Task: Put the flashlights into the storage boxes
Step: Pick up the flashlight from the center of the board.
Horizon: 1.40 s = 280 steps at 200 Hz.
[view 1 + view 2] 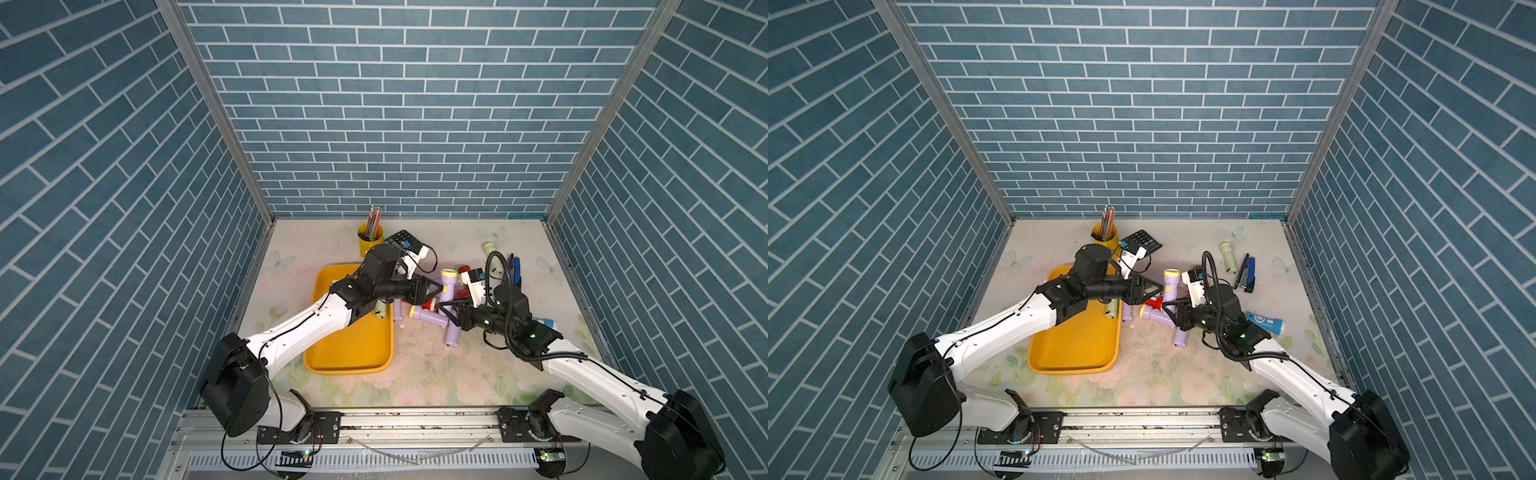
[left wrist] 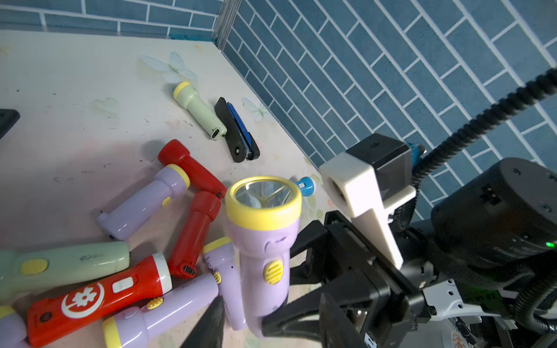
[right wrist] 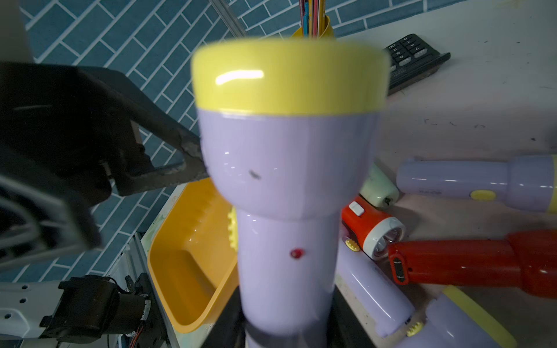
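right gripper (image 3: 286,334): clamped on base of lilac flashlight (image 2: 262,241), upright, yellow head up, over desk (image 1: 436,374) middle
left gripper (image 1: 432,287): part open (image 3: 190,150), just short of that flashlight's head; not gripping
tray (image 1: 353,361): left part of desk
pale green flashlight (image 1: 380,309): at tray's right wall under left arm; inside or on rim, unclear
pile (image 1: 432,318): lilac and red flashlights, desk middle, just right of tray
far pale green flashlight (image 1: 1228,257): beside stapler (image 1: 1248,272), toward far right corner
blue flashlight (image 1: 1264,323): near right edge

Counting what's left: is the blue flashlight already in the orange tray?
No, the blue flashlight lies on the table, well apart from the tray.
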Each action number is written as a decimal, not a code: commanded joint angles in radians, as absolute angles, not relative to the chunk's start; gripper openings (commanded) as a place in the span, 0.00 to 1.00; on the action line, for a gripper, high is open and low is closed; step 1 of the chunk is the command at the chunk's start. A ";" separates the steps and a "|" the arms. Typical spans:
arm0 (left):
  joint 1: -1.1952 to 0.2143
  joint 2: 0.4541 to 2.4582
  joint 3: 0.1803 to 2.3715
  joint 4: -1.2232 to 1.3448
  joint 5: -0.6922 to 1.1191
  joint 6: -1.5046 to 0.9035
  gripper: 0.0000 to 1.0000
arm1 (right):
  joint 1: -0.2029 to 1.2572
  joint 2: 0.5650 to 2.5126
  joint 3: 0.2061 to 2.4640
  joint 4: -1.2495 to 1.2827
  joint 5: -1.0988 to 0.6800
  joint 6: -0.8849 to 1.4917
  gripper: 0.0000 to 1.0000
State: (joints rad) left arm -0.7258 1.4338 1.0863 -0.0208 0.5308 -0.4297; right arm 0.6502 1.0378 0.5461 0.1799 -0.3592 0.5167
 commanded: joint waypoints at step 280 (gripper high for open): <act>-0.785 1.535 1.126 0.031 0.422 -0.497 0.37 | 0.744 1.116 0.658 0.249 -0.254 0.448 0.22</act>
State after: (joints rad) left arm -0.7643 1.5280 1.0920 0.0196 0.4194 -0.4850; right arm 0.7284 1.1286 0.6067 0.2371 -0.2649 0.5064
